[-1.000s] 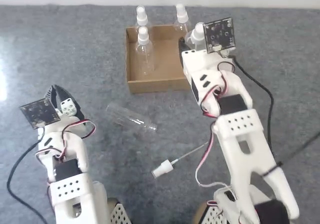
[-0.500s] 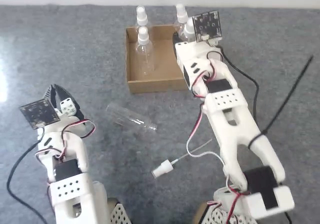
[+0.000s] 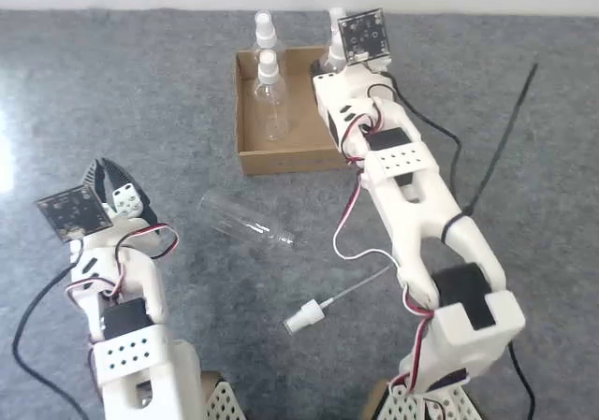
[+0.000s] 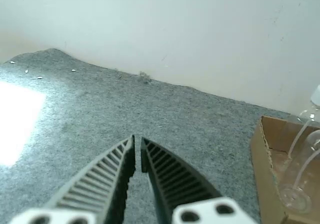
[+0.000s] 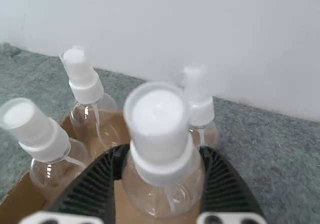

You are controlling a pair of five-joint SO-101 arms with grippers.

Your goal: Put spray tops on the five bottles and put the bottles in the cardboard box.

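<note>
My right gripper (image 5: 159, 166) is shut on a clear bottle (image 5: 160, 149) with a white spray top, held upright over the far right part of the cardboard box (image 3: 245, 111). Around it stand three more topped bottles (image 5: 82, 89) (image 5: 35, 134) (image 5: 197, 104). From above, one topped bottle (image 3: 271, 93) stands in the box, and two others (image 3: 267, 32) (image 3: 335, 25) stand at its back edge. A bottle without a top (image 3: 245, 219) lies on the grey mat in front of the box. A loose spray top (image 3: 304, 319) with its tube lies nearer the arms. My left gripper (image 4: 137, 154) is shut and empty, raised over the table at the left.
The grey mat (image 3: 168, 83) covers the table, and a white wall (image 4: 200, 29) rises behind it. The right arm (image 3: 412, 195) stretches from the front edge to the box, with its cables hanging beside it. The left arm (image 3: 117, 280) stays at the front left.
The right arm has carried its bottle left and farther back, over the box's far right corner. The left arm has not moved.
</note>
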